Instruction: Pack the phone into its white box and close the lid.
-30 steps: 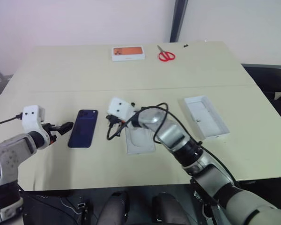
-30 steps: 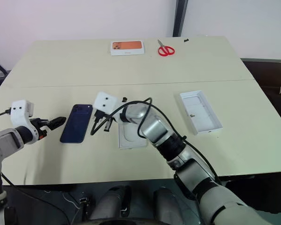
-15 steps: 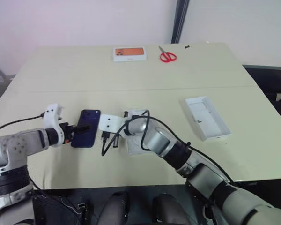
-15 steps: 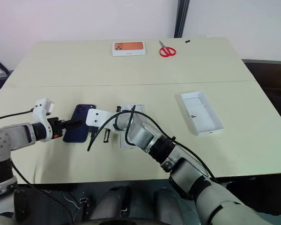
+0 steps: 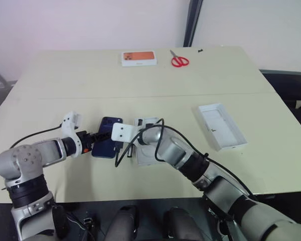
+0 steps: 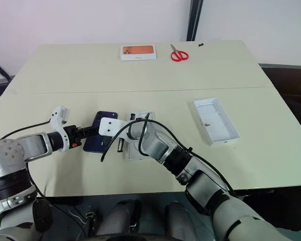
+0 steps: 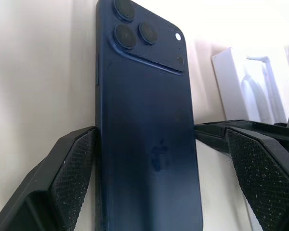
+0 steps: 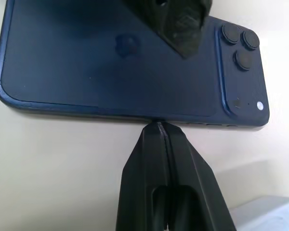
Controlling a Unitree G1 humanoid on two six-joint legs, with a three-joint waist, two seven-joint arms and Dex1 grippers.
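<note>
The phone (image 5: 104,149) lies back up on the table, left of centre, camera cluster at its far end. My left gripper (image 7: 159,139) is open and straddles the phone's middle. One finger (image 7: 67,178) touches a long edge and the other stands a little off the opposite edge. My right gripper (image 8: 158,126) is shut, its joined tips against the phone's other long edge (image 8: 111,62). The white box (image 5: 226,135), a shallow empty tray, sits open at the right. I cannot tell which piece is the lid.
A flat white piece with an oval outline (image 5: 149,153) lies just right of the phone, partly under my right forearm. A white box with an orange picture (image 5: 138,57) and red scissors (image 5: 179,61) lie at the table's far edge. A black cable (image 5: 118,159) loops beside the phone.
My left gripper has swung right and come over the phone's middle. The phone has slid right toward the white piece. My right gripper has dropped to the phone's edge.
</note>
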